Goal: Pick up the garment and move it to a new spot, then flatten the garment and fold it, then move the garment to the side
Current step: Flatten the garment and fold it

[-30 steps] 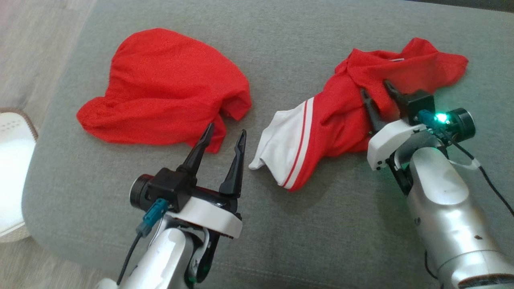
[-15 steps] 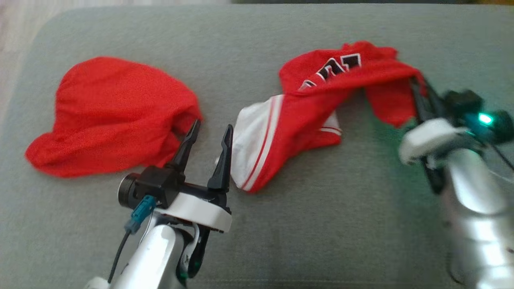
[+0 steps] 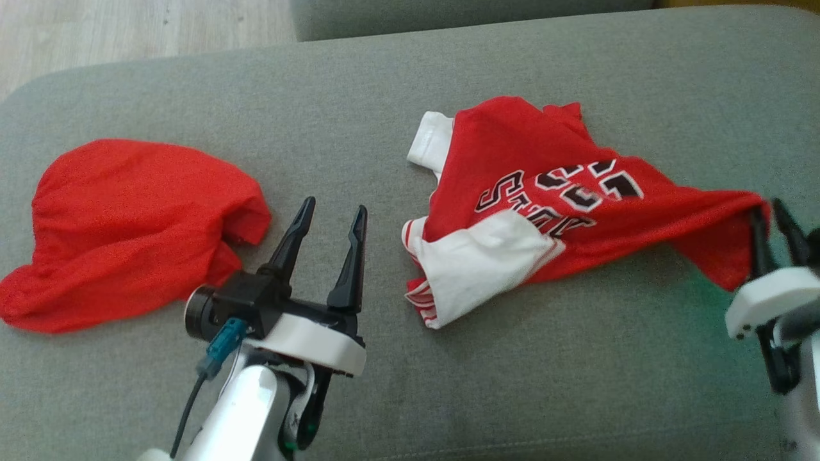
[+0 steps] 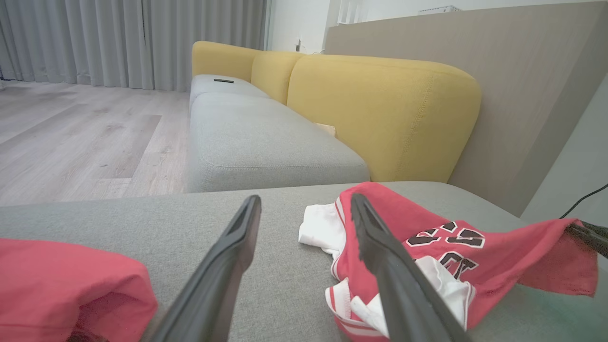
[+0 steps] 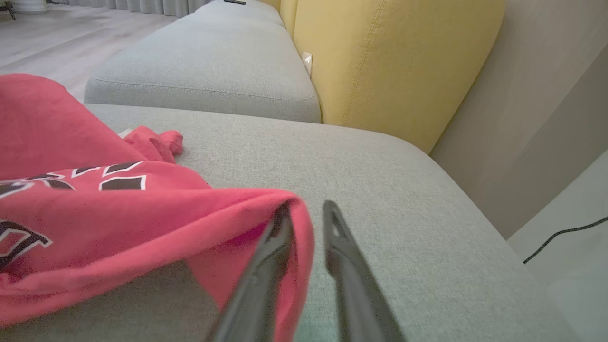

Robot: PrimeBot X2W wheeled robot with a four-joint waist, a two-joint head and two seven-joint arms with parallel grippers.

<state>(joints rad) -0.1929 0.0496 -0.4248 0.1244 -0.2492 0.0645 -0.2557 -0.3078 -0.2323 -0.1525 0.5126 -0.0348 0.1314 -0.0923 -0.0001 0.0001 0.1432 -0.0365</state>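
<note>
The garment is a red jersey with white trim and black lettering. It lies partly spread on the grey cushion, with its right corner lifted and stretched out to the right. My right gripper is slightly open at that red corner, and in the right wrist view the cloth wraps over one finger of the gripper. My left gripper hovers open and empty just left of the jersey. In its own view the gripper frames the jersey's white sleeve.
A second, plain red cloth lies bunched at the cushion's left, close to my left arm. Behind stand another grey cushion and a yellow backrest. Wood floor lies beyond the cushion's far left edge. A black cable runs at the right.
My right gripper has pulled the jersey's corner to the right, unfurling the cloth so the lettering shows. The head camera has shifted; my left gripper stays open.
</note>
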